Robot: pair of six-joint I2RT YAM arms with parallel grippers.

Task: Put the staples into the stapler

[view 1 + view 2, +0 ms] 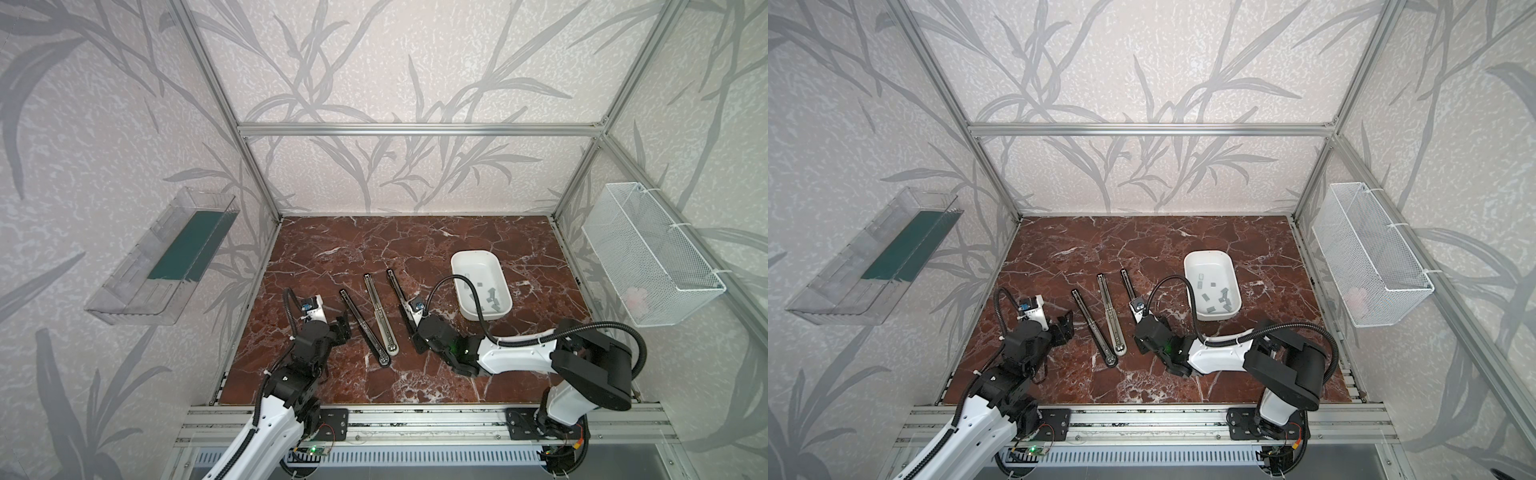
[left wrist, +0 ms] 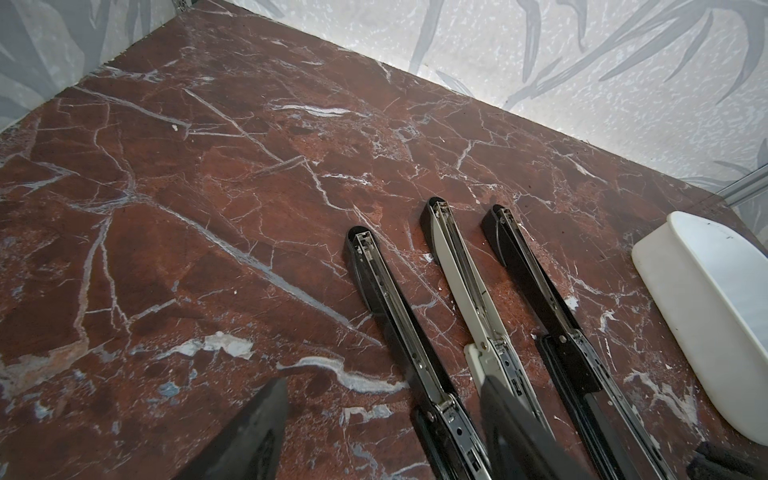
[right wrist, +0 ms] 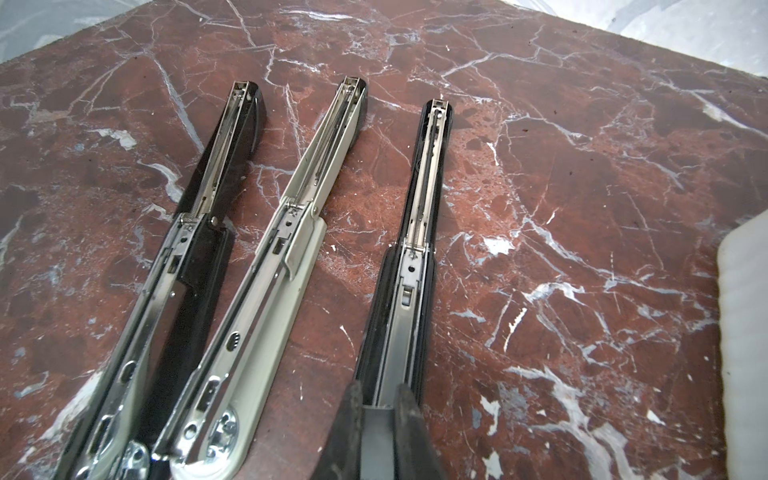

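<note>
Three staplers lie opened flat side by side on the marble table: a black one [image 1: 363, 326], a beige one [image 1: 379, 311] and a second black one [image 1: 397, 291]. Loose grey staples [image 1: 492, 299] [image 1: 1221, 299] lie in the white tray [image 1: 457, 266]. My right gripper [image 3: 376, 395] [image 1: 411, 328] is shut on a grey strip of staples [image 3: 376, 432], held at the near end of the right-hand black stapler [image 3: 424, 199], in line with its metal channel. My left gripper [image 2: 384, 382] [image 1: 343, 326] stands open beside the left black stapler [image 2: 386, 299], holding nothing.
The white tray [image 2: 706, 311] sits right of the staplers, close to my right arm's cable. A clear bin [image 1: 162, 257] hangs on the left wall and a white wire basket [image 1: 648, 257] on the right wall. Aluminium frame posts edge the table.
</note>
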